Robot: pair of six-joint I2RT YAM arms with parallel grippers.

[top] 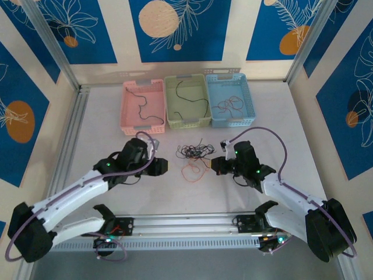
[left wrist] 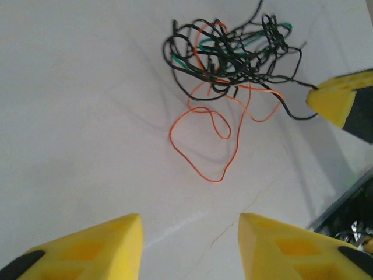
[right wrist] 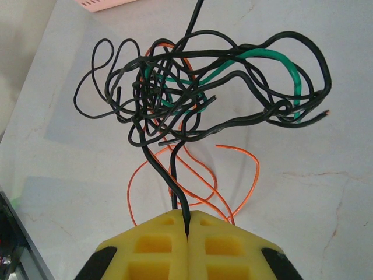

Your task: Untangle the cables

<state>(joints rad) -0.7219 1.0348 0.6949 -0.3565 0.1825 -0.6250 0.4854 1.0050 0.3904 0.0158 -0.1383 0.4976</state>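
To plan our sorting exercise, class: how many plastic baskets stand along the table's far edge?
3: the pink basket on the left, the green basket in the middle, the blue basket on the right. None looks hidden.

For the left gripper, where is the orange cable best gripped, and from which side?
Grip its big free loop, which lies flat on the table clear of the tangle. Come down from the left gripper side, fingers straddling one strand; farther up the cable is woven into the knot.
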